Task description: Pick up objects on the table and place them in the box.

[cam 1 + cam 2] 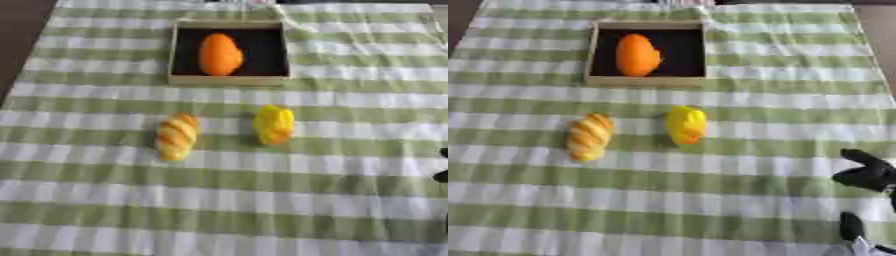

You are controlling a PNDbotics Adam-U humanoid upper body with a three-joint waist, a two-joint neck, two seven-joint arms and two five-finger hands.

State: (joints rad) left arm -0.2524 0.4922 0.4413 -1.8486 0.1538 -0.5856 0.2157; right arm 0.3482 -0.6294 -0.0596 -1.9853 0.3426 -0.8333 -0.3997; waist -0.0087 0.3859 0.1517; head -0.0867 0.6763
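A shallow wooden box (229,79) with a black floor stands at the far middle of the table, and an orange oval fruit (219,54) lies inside it. On the cloth in front of the box lie a striped bread roll (177,136) to the left and a yellow object with an orange lower end (274,124) to the right. My right hand (870,175) shows at the right edge, well to the right of the yellow object, touching nothing; only dark parts of it show. My left hand is out of sight.
A green-and-white striped cloth (105,200) covers the table. Its left edge (26,45) runs along the dark floor at the upper left.
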